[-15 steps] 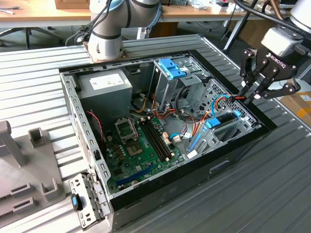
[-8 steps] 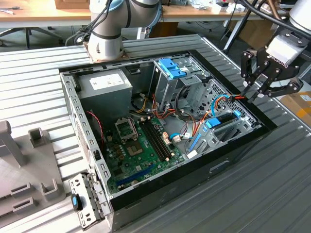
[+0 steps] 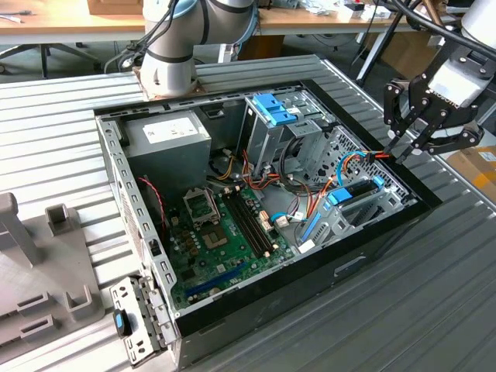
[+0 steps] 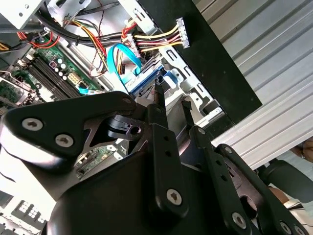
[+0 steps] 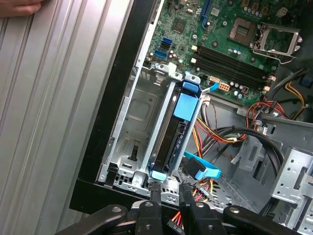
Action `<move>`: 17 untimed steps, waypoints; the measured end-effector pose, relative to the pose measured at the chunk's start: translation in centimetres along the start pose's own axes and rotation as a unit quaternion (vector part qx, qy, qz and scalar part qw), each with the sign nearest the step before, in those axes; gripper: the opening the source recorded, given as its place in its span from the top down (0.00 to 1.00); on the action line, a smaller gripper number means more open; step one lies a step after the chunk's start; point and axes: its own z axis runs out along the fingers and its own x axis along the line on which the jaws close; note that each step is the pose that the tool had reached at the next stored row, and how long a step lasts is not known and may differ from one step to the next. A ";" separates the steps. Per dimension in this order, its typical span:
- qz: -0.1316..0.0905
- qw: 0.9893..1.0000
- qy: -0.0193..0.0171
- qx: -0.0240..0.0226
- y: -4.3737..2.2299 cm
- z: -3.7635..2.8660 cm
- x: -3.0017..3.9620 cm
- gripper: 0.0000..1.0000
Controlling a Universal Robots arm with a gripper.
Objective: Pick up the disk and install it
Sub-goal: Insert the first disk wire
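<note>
Since the disk (image 5: 176, 137) sits down in the grey drive bay (image 5: 139, 112) by the corner of the case (image 3: 310, 271), you're looking at a drive that reads as seated or close to it, not one waiting to be picked. The bay walls hold it on both sides, so it stands narrow face up, apparently on edge, framed by its blue carrier.

The gripper (image 5: 169, 190) hovers just off the disk's near end, above the case rim. Its jaws are narrowly apart, with a cable connector clamped between them. My read is a holding pose.

Long axis runs parallel to the adjacent side wall. One blue tab end points at the motherboard (image 5: 230, 44), the other at the gripper. A loose power connector (image 4: 181, 32) hangs apart from the disk.
</note>
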 end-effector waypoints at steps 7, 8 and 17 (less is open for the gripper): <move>-0.004 1.000 0.000 0.000 0.00 0.00 0.00 0.71; -0.009 1.000 -0.001 0.000 -0.01 0.00 0.00 0.71; -0.040 0.999 -0.004 -0.001 -0.02 0.01 -0.02 0.71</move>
